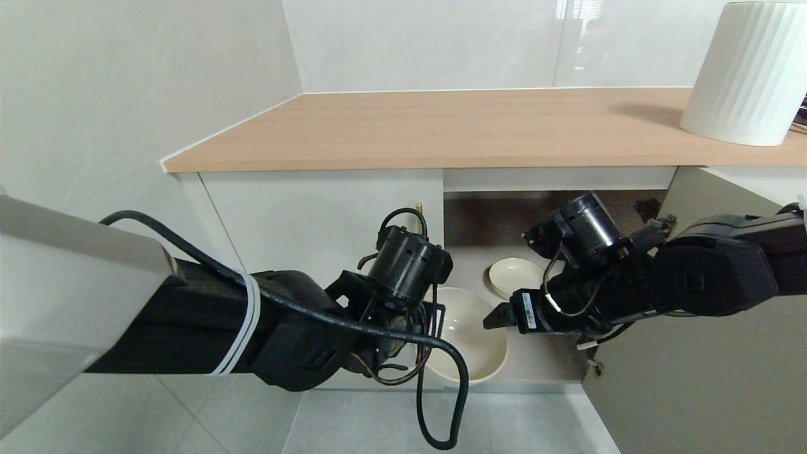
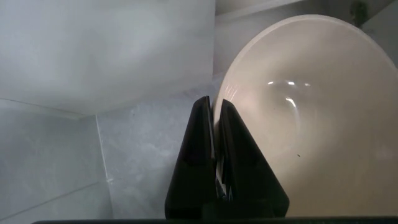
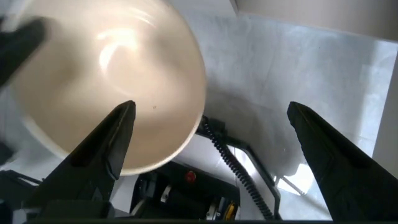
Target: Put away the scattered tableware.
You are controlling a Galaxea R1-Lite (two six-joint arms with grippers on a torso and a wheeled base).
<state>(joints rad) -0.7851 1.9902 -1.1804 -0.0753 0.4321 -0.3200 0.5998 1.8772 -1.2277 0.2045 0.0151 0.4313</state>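
Observation:
A large cream bowl (image 1: 473, 337) hangs tilted in front of the open cabinet's low shelf (image 1: 548, 362). My left gripper (image 1: 435, 313) is shut on its left rim; in the left wrist view the gripper (image 2: 216, 111) has both fingers pinching the rim of the bowl (image 2: 311, 118). My right gripper (image 1: 498, 317) stands open just right of the bowl, apart from it. The right wrist view shows the bowl (image 3: 106, 81) beyond one finger of that wide-open gripper (image 3: 211, 121). A small cream plate (image 1: 516, 276) lies flat farther back on the shelf.
A wooden counter (image 1: 441, 126) runs above the cabinet, with a tall white ribbed container (image 1: 747, 69) at its right end. The left cabinet door (image 1: 315, 214) is closed. The right door (image 1: 693, 366) stands swung open. Grey floor tiles (image 1: 441, 422) lie below.

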